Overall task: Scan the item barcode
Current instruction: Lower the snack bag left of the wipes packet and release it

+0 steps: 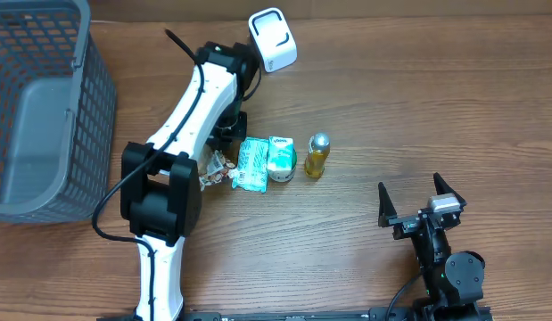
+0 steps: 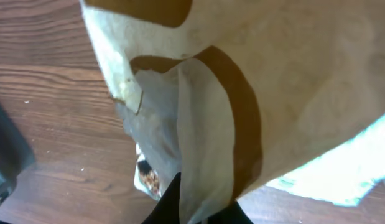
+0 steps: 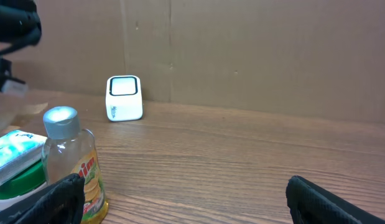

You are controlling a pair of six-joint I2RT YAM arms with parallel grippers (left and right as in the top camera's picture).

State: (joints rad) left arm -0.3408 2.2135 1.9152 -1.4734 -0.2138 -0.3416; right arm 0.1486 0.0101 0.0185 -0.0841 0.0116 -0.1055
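My left gripper [image 2: 201, 213] is pinching the thin edge of a tan packet [image 2: 292, 74]. Its 2 dark fingers are pressing almost together, and the crinkly film is sitting between them. The packet is filling more than half of my left wrist view. It is showing brown curved bands and a whitish fold down the middle.

From above, my left gripper [image 1: 228, 135] is pointing down at the left end of a row of things in the middle of the counter [image 1: 418, 98]. My own arm is hiding most of the packet there. A little snack bag [image 1: 218, 168] is peeking out just beside my arm, and I cannot tell if it is the same packet.

Next in the row, a green and white pouch [image 1: 251, 165] is lying flat. A white tub [image 1: 281, 159] with a green lid is sitting right beside it. 1 small yellow bottle [image 1: 317, 156] with a silver cap is standing upright just beside the tub.

The white scanner [image 1: 273, 39] is sitting near the far edge of the counter, well apart from the packet. A grey basket [image 1: 95, 98] is standing at the far left.

My right gripper [image 1: 418, 203] is hanging near the close edge on the right, well apart from the row. Its 2 fingers are standing wide apart and holding nothing. Its wrist view is looking across the wood at the bottle and the scanner.
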